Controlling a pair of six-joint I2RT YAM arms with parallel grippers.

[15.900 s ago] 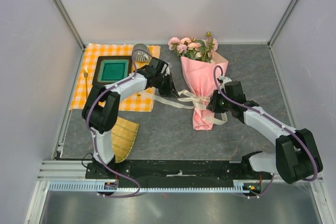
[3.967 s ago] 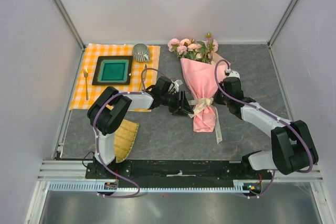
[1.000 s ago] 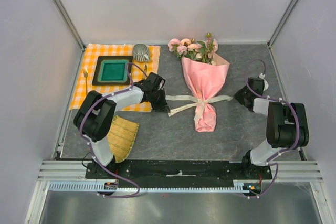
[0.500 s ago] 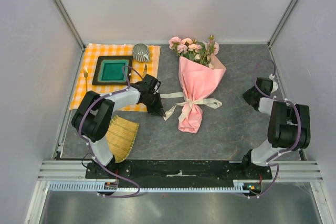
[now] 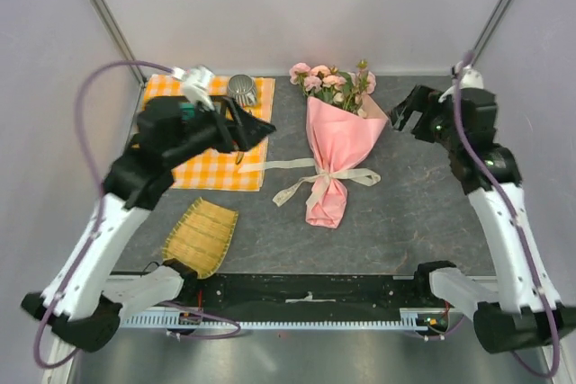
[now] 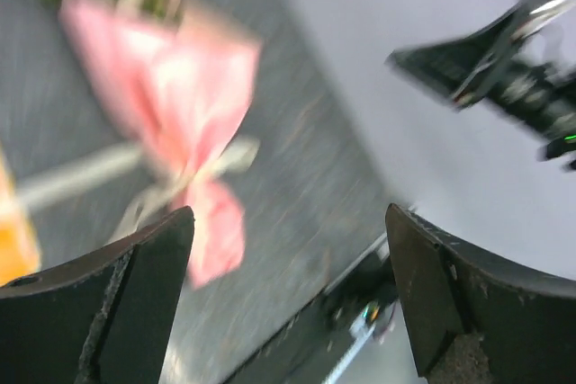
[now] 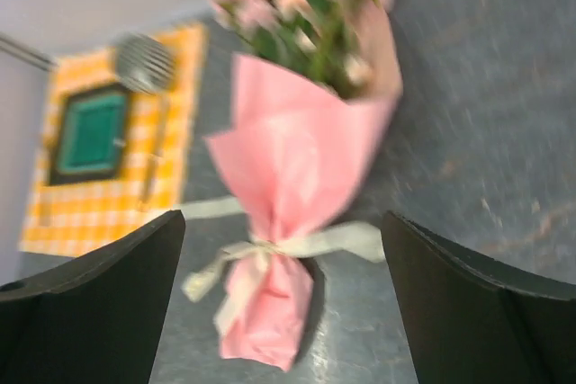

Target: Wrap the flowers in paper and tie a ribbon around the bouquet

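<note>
Bouquet (image 5: 333, 146) flat on the grey table (image 5: 414, 213), flowers (image 5: 328, 78) toward the back wall; ribbon (image 5: 317, 177) tied round its waist; left gripper (image 5: 252, 132) and right gripper (image 5: 409, 119) aloft — jaws spread, empty; bamboo mat (image 5: 200, 236) only from above; wrist views blurred.

The paper (image 5: 337, 137) is a thin pink sheet, matt, creased where it is gathered. The ribbon (image 5: 281, 165) is flat cream cloth, soft and dull. The table (image 5: 423, 213) looks like dark grey slate, mottled and matt. To the left lies a woven orange-checked cloth (image 5: 211, 173); nearer, a slatted bamboo mat (image 5: 202, 236). The far cup (image 5: 241, 89) is ribbed, with a greyish metal-like sheen. The left gripper (image 6: 288, 222) has matt black fingers (image 6: 135, 303), grainy-edged, plastic by the look.
</note>
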